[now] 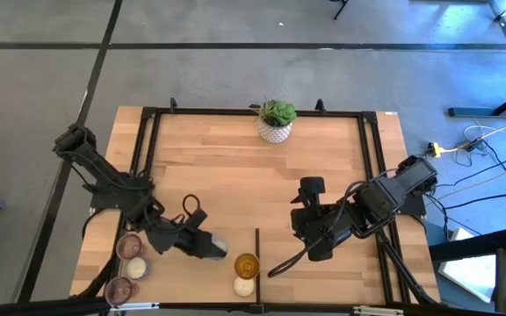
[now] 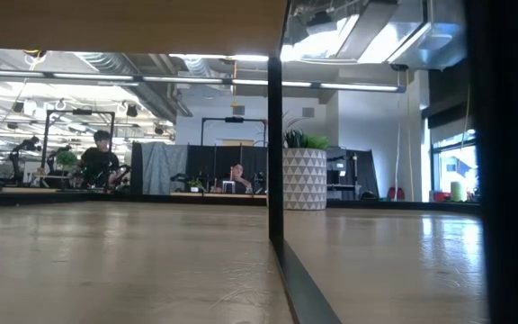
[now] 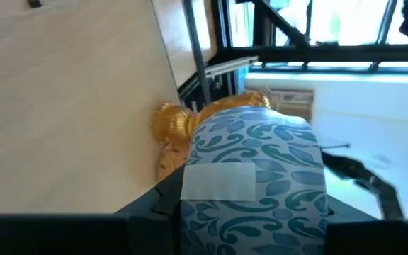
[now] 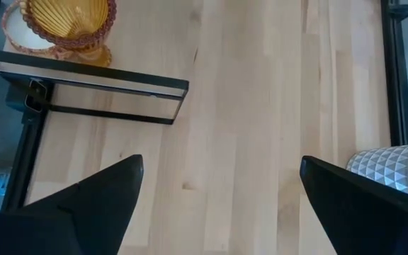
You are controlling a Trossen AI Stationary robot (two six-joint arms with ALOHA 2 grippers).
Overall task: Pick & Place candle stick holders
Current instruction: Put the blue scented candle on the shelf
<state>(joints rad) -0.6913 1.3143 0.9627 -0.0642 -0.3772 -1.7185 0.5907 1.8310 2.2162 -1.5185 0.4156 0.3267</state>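
The left gripper (image 1: 207,247) clasps a white holder with a blue swirl pattern (image 3: 255,177), high over the table's near edge. Just beside it stand the amber ribbed glass holder (image 1: 247,264) and a cream one (image 1: 244,285); whether they hold anything cannot be told. Three more holders (image 1: 130,263) cluster at the near left corner. The right gripper (image 4: 218,191) hovers spread wide, grasping nothing, over bare table (image 1: 235,167). The potted plant (image 1: 276,120) sits at the far edge.

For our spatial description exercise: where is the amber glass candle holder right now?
In the high view the amber holder sits near the table's front edge, just left of the short black divider bar, with a cream holder touching it in front.
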